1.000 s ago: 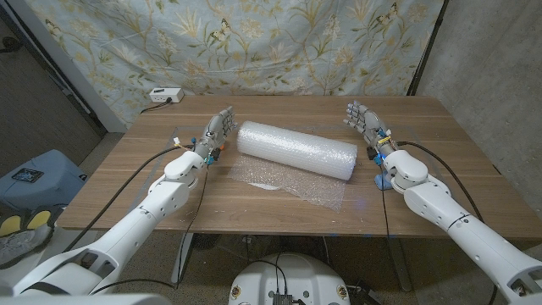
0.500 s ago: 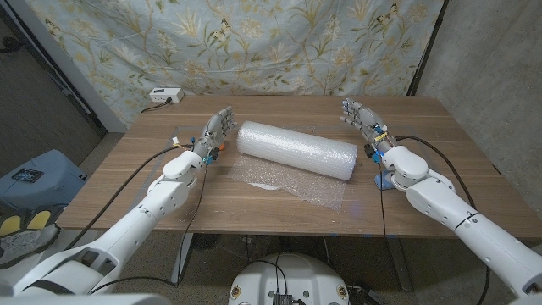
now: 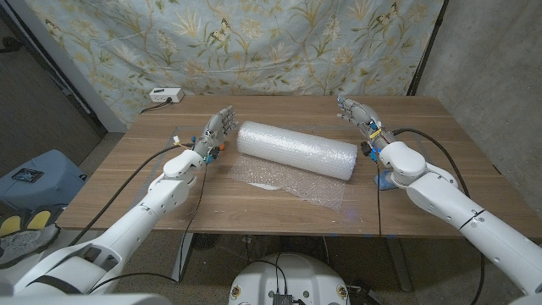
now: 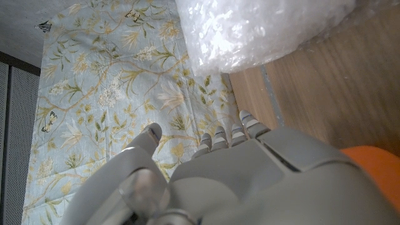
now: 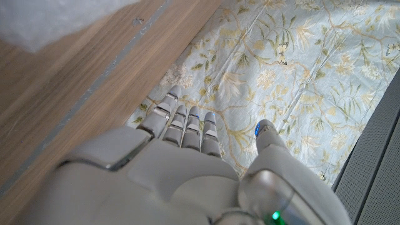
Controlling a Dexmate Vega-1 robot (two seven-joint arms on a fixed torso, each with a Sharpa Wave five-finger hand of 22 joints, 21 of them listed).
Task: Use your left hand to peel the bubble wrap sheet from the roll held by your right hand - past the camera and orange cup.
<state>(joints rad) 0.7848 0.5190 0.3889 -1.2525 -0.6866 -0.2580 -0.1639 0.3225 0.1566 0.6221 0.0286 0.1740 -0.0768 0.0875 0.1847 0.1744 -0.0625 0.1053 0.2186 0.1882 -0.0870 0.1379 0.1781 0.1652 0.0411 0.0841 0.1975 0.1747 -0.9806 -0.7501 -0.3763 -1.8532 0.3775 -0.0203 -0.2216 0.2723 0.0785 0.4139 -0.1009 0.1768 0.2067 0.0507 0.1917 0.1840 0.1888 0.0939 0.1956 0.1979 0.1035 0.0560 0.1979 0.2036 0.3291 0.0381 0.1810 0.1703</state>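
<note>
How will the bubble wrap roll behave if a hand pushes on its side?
The bubble wrap roll lies on its side on the table, so it would probably roll. It looks bulky but air-filled, so likely light and easily shoved. The loose sheet spread in front looks thin and floppy, and may drag or crumple. Neither the left hand nor the right hand touches it.

Roll (image 3: 296, 148) on table (image 3: 457, 182), between both hands.

I count 1 roll (image 3: 295, 149) with 1 loose sheet (image 3: 292, 181) mid-table, 2 hands, left (image 3: 217, 131) and right (image 3: 359, 118), and 1 white box (image 3: 164, 95) at the far left corner.
</note>
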